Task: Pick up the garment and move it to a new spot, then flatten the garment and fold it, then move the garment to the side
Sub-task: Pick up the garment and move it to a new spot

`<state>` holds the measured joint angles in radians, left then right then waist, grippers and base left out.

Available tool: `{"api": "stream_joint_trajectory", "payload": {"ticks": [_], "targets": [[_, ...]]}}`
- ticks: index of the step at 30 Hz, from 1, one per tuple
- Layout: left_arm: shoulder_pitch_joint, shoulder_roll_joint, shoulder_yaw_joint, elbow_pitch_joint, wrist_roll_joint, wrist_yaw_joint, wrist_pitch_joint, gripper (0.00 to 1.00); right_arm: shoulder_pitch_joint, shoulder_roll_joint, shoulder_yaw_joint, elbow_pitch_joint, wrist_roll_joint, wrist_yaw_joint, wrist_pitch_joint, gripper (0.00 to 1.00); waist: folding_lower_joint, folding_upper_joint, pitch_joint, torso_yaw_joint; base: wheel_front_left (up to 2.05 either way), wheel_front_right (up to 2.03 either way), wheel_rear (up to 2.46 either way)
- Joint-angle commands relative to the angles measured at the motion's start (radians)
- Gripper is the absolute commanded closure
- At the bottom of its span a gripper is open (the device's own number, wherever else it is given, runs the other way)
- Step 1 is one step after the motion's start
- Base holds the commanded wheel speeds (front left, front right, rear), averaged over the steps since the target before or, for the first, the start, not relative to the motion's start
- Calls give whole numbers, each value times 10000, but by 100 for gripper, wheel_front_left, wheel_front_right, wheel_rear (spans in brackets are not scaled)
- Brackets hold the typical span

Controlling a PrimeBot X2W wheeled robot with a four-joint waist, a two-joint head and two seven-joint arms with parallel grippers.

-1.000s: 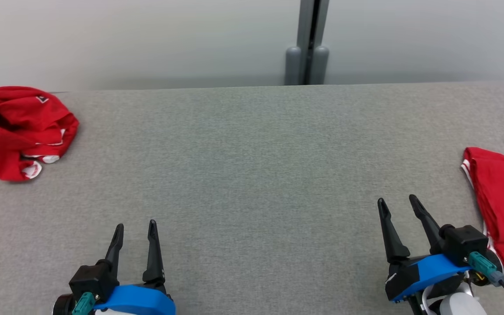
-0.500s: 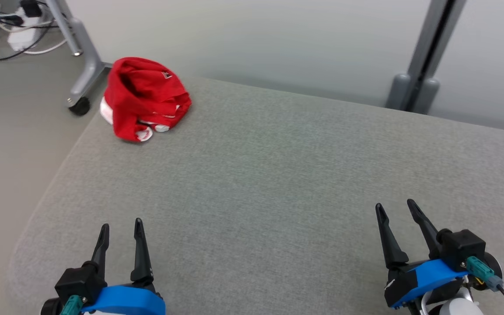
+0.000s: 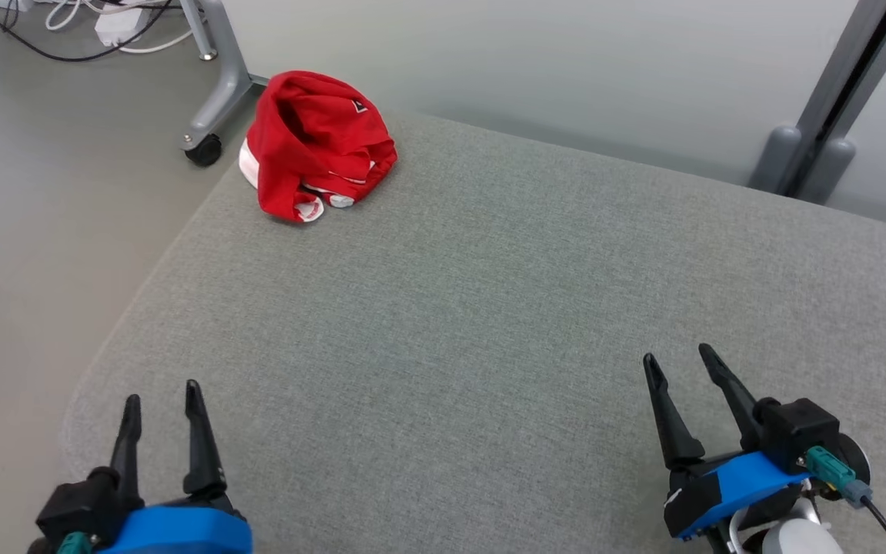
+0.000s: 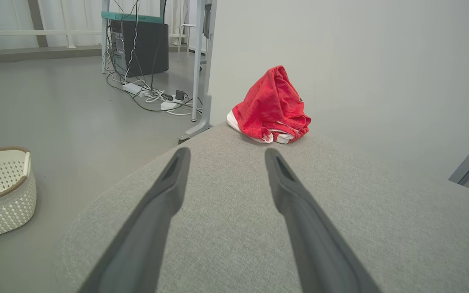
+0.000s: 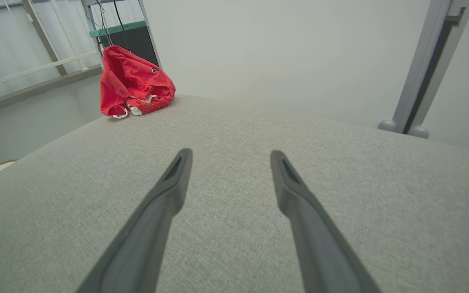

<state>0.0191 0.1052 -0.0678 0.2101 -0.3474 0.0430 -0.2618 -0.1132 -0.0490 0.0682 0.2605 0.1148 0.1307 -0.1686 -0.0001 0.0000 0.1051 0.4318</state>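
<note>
Left gripper (image 3: pixel 162 392): fingers spread apart, empty, over the near left corner of the table (image 3: pixel 451 308).
Right gripper (image 3: pixel 677 353): fingers apart, empty, well off to the right.
Garment (image 3: pixel 316 142): crumpled red heap far ahead of the left gripper, at the table's far edge.

The garment (image 3: pixel 318 138) I have to handle is red, with white trim showing along its lower folds and a small pale mark near its top. It sits bunched in a loose heap, rising to a soft peak rather than lying flat, its edges tucked under. It rests at the far left corner of the grey padded surface (image 3: pixel 489 308) before me, close to the edge
</note>
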Motion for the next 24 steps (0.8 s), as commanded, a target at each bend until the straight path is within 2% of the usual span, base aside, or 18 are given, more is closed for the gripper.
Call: {"api": "stream_joint_trajectory", "payload": {"ticks": [1, 6, 8, 9, 12, 15, 21, 24], "targets": [[-170, 110, 184, -227, -78, 17, -43, 0, -148, -30, -54, -150, -81, 1, 21, 0, 1, 0, 127, -91, 0, 0, 0], [-1167, 849, 858, -1054, -180, 92, 121, 0, -586, -33, -220, -778, -570, 1, 285, 0, 1, 0, 840, -576, 0, 0, 0], [-1885, 1355, 1151, -1407, -116, 110, 340, 0, -805, -30, -290, -1120, -770, 1, 427, 0, 1, 0, 1187, -807, 0, 0, 0], [-2756, 1831, 1415, -1562, -267, -9, 668, 0, -1041, -30, -326, -1486, -1001, 1, 597, 0, 1, 0, 1579, -1081, 0, 0, 0], [-4239, 2543, 1663, -1335, -451, -200, 1328, 0, -1348, -30, -342, -2046, -1309, 1, 857, 0, 1, 0, 2209, -1511, 0, 0, 0], [-6012, 3482, 1649, -217, -383, -383, 2356, 0, -1767, -27, -98, -2788, -1630, 1, 1231, 0, 1, 0, 3148, -2182, 0, 0, 0], [-7838, 4333, 1384, 2561, -299, -664, 3394, 0, -2154, -29, 207, -3474, -1773, 1, 1605, 0, 1, 0, 4379, -3138, 0, 0, 0], [-8469, 4559, 1395, 3727, -190, -473, 3458, 0, -2135, -29, 125, -3675, -1846, 1, 1640, 0, 1, 0, 4803, -3426, 0, 0, 0]]}}
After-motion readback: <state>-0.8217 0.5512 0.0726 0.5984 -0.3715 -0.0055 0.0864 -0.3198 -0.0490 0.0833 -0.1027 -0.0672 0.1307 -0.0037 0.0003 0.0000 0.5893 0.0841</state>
